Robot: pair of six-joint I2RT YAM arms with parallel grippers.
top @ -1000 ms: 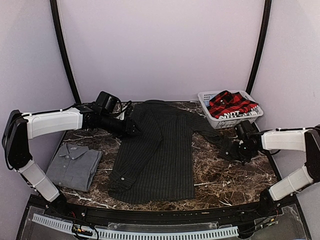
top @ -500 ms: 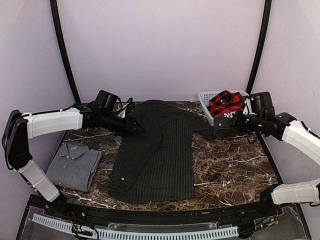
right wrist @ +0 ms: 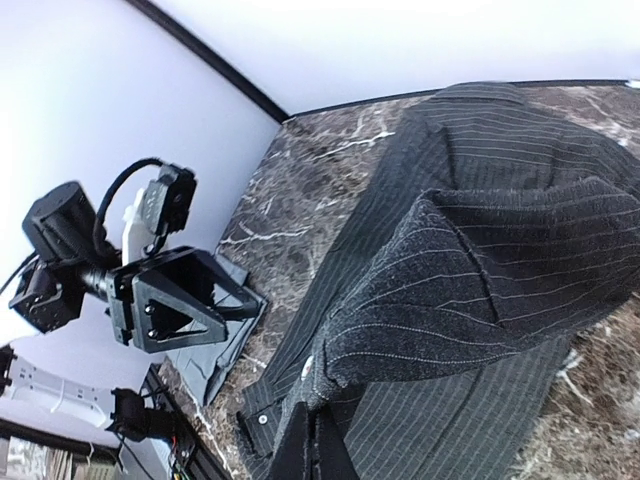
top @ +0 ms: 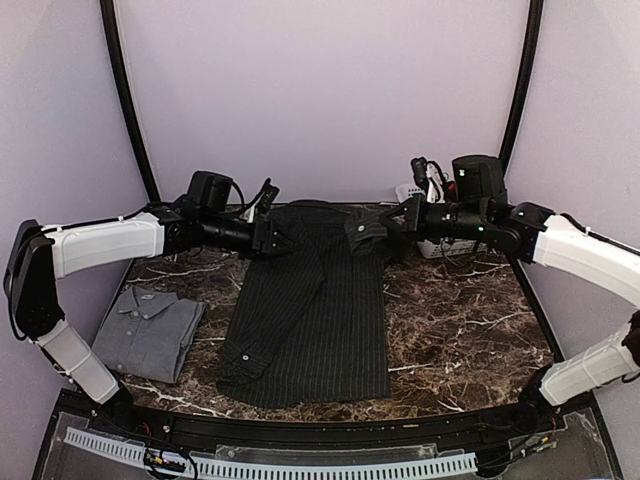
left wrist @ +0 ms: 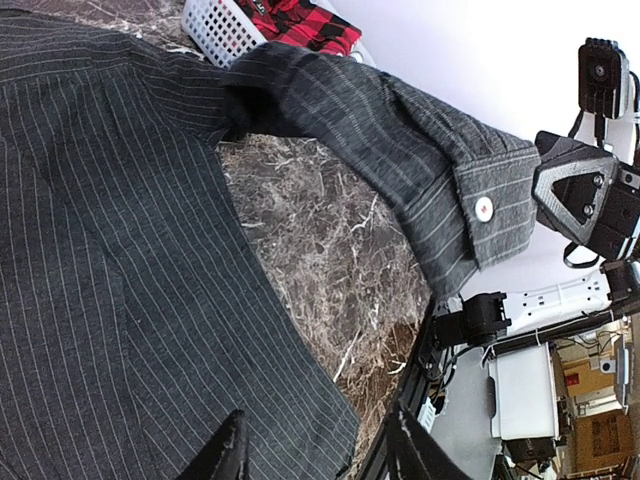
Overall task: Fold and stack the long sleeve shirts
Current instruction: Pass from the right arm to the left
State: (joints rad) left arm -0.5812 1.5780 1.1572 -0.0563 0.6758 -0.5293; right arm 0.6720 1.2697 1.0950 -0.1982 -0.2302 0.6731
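Note:
The black pinstriped shirt [top: 315, 320] lies flat mid-table, its left sleeve folded over the body. My right gripper [top: 388, 226] is shut on the right sleeve's cuff [top: 365, 228] and holds it in the air above the shirt's upper right; the right wrist view shows the fingers [right wrist: 315, 445] pinching the sleeve [right wrist: 480, 290]. My left gripper [top: 288, 241] hovers open over the shirt's left shoulder, fingers [left wrist: 228, 455] spread and empty. The grey shirt [top: 150, 330] lies folded at front left. The red plaid shirt [left wrist: 300, 20] sits in the basket.
The white slatted basket [left wrist: 215, 25] stands at the back right, mostly hidden behind my right arm in the top view. Bare marble [top: 460, 330] shows to the right of the black shirt. Black frame posts [top: 125, 100] rise at both back corners.
My right gripper has lifted the black shirt's right sleeve off the table's right side and carried it up and leftward over the shirt. My left gripper has shifted slightly right.

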